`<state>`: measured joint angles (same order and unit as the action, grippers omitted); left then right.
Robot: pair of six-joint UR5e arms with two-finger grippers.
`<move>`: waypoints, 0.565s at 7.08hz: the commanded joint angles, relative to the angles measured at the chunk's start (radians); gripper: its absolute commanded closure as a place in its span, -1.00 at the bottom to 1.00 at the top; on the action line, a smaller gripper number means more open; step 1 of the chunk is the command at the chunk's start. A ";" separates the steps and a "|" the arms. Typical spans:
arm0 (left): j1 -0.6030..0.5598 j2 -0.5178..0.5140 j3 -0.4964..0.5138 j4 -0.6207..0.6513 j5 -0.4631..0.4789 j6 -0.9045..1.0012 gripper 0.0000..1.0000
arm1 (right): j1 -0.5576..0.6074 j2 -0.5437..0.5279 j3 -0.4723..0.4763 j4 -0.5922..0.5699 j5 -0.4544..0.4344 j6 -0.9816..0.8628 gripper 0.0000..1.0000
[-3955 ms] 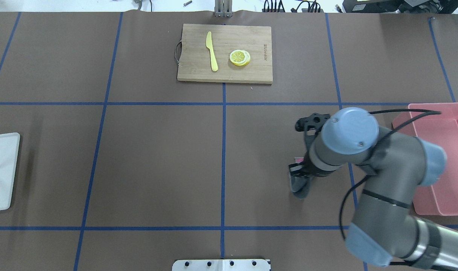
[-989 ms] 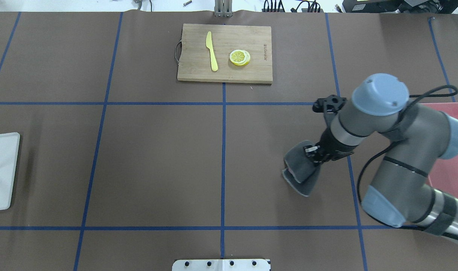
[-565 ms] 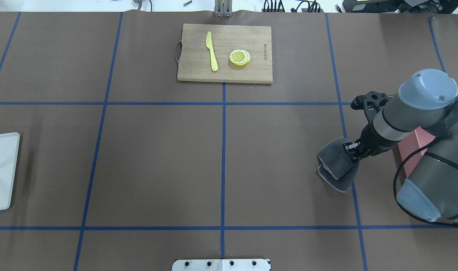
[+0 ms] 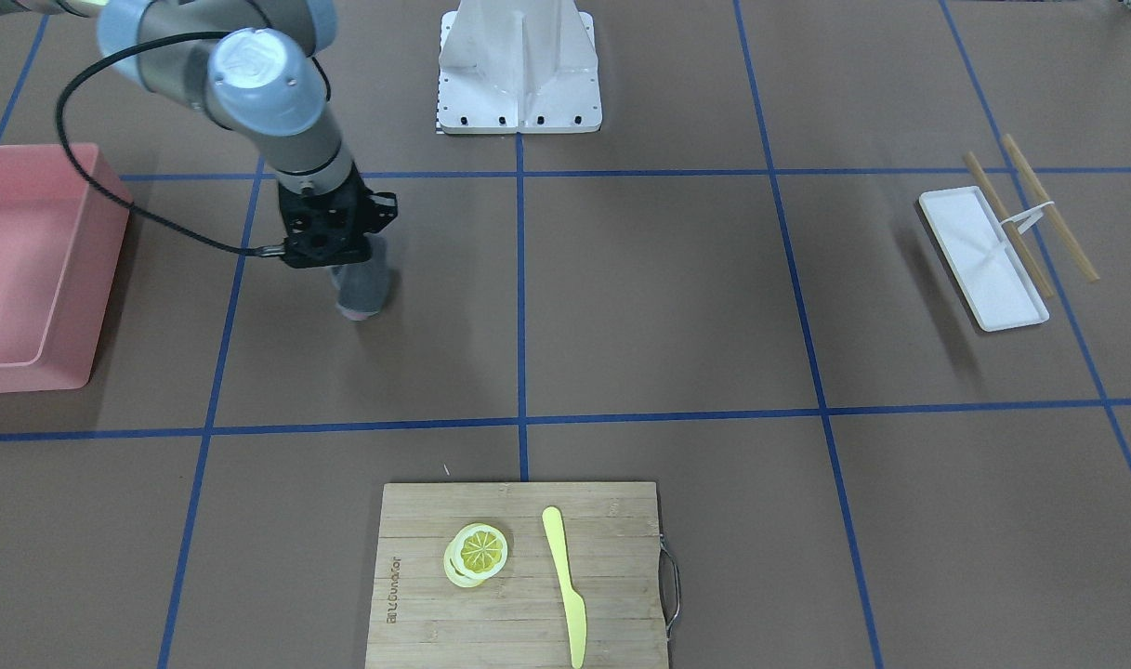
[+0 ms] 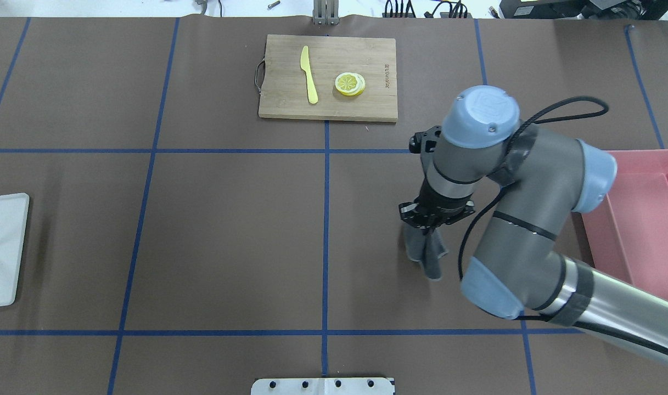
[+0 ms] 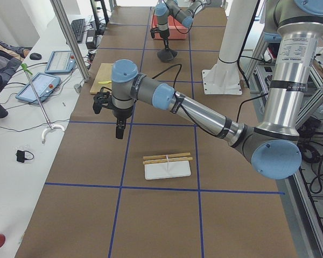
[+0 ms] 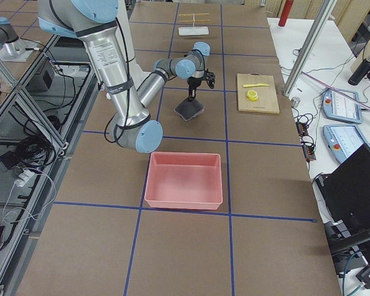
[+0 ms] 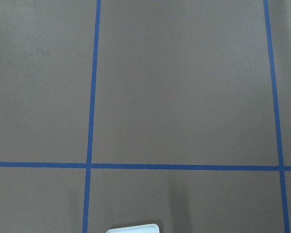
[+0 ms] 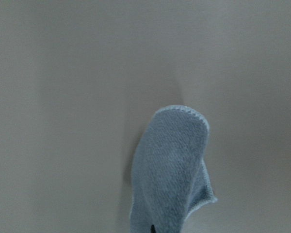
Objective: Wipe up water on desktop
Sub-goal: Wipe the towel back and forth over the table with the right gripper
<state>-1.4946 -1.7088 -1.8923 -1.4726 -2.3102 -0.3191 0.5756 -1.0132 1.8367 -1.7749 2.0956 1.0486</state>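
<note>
The desktop (image 5: pixel 229 230) is brown with blue tape lines; no water shows on it. My right gripper (image 5: pixel 428 226) points down and is shut on a grey cloth (image 5: pixel 428 255), which hangs onto the desktop right of centre. The cloth also shows in the front view (image 4: pixel 361 290) and in the right wrist view (image 9: pixel 172 170), folded, with its lower edge on the surface. My left gripper (image 6: pixel 120 131) shows only in the exterior left view, above the desktop near a tape line; I cannot tell whether it is open or shut.
A pink bin (image 5: pixel 641 219) stands at the right edge. A bamboo cutting board (image 5: pixel 328 104) with a yellow knife (image 5: pixel 309 74) and lemon slices (image 5: pixel 350 84) lies at the far centre. A white tray (image 5: pixel 1 249) and chopsticks (image 4: pixel 1030 209) lie at the left.
My right gripper swept the cloth to the right towards the pink bin, then back left to right of centre. The cloth now hangs narrower under the gripper.
</note>
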 commanded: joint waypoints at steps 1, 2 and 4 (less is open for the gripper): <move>-0.001 0.002 -0.004 0.000 -0.001 0.000 -0.95 | -0.091 0.202 -0.200 0.168 -0.028 0.266 1.00; -0.001 0.000 -0.004 0.000 -0.002 0.000 -0.95 | -0.097 0.240 -0.245 0.195 -0.028 0.287 1.00; -0.001 0.000 -0.004 0.000 -0.002 0.000 -0.95 | -0.053 0.030 -0.075 0.193 -0.003 0.234 1.00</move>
<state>-1.4956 -1.7086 -1.8945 -1.4726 -2.3116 -0.3191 0.4953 -0.8595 1.6646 -1.5896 2.0795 1.3085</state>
